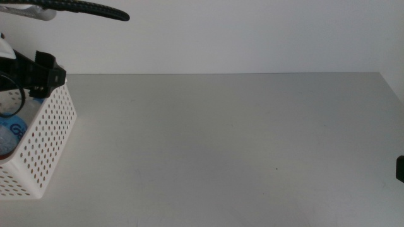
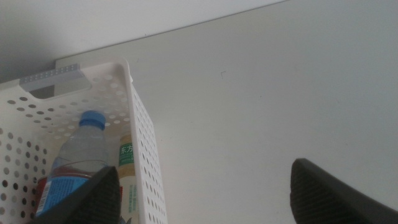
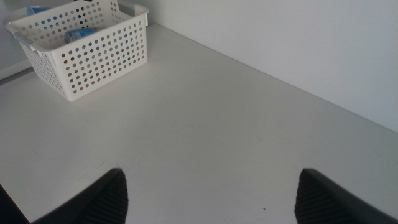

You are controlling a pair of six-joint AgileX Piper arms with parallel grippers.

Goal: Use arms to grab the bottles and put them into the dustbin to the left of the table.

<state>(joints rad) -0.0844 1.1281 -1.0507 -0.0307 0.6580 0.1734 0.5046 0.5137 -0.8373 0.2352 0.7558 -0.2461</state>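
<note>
White perforated plastic forms the rectangular dustbin (image 1: 39, 151) at the left edge of the light-grey matte table (image 1: 227, 145) in the middle view. The black left gripper (image 1: 39, 74) hangs over the dustbin's far rim, with a thick black cable (image 1: 88, 11) arching above it. Blue label shows through the dustbin's open top. At the right edge only a small dark piece of the right arm (image 1: 399, 169) shows.

From the left wrist view, the left gripper (image 2: 205, 190) has its two dark jaws spread wide apart, holding nothing. One jaw is above the dustbin (image 2: 140, 134), the other above bare tabletop. Inside the dustbin lie the small clear water bottle with blue cap and blue label (image 2: 78, 158) and, just beside it against the wall, the pale-yellow tea bottle with green-white label (image 2: 127, 171). A sliver of red (image 2: 41, 190) shows next to the water bottle.

From the right wrist view, the right gripper (image 3: 211, 193) also has its jaws parted and empty, over bare table, well apart from the dustbin (image 3: 87, 53).
</note>
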